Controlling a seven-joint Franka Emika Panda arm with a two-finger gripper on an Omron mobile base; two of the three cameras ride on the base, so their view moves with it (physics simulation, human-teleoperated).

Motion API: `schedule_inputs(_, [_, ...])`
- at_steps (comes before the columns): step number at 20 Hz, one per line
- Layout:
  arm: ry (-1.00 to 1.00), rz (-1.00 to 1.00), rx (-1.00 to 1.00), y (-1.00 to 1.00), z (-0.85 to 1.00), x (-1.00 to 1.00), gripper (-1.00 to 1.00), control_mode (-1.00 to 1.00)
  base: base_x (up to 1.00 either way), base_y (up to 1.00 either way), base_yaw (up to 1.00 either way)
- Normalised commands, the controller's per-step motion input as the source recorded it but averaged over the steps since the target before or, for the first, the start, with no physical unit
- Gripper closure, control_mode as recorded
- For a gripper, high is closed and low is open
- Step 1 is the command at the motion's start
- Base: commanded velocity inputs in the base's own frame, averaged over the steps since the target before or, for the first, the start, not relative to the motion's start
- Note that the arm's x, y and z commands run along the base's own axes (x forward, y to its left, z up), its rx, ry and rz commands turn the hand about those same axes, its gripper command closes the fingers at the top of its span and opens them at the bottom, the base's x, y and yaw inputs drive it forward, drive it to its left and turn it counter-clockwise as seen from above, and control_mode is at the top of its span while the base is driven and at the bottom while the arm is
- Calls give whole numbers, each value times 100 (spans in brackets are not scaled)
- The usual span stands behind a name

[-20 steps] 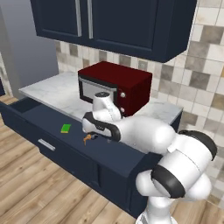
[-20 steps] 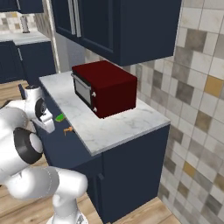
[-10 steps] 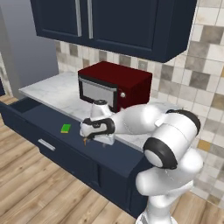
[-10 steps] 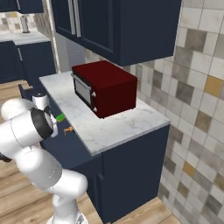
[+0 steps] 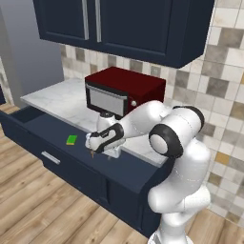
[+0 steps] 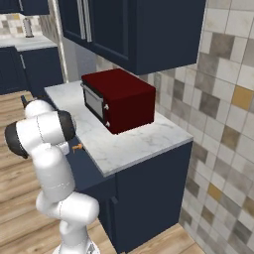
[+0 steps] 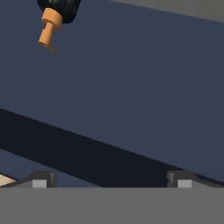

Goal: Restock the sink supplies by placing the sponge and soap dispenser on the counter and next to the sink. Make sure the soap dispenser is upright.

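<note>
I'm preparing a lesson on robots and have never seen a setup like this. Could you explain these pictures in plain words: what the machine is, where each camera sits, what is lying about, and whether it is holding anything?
All of this is a computer-rendered kitchen. The white machine is a robot arm on a base that can drive.

Two cameras ride on the base, behind the arm on its left and right. A third sits on the hand, looking along the gripper, whose two finger tips stand apart, with nothing between them.

The arm reaches into an open navy drawer. In it lie a green sponge and a black soap dispenser with an orange pump, seemingly on its side. A red microwave stands on the marble counter.
</note>
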Motion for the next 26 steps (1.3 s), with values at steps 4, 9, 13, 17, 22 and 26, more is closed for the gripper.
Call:
schedule_inputs(4, [1,0,0,19,-49,39,-100,-100,0,0,0])
schedule_inputs(9, [2,0,1,39,-50,20,-100,-100,0,0,0])
schedule_inputs(13, [1,0,6,38,-52,12,-100,-100,0,0,0])
schedule_inputs(17, [0,0,9,40,-39,0,-100,-100,0,0,0])
schedule_inputs(22, [0,0,5,61,-3,-17,-100,-100,0,0,0])
schedule_inputs(26, [0,0,0,74,17,-52,-100,-100,0,0,0])
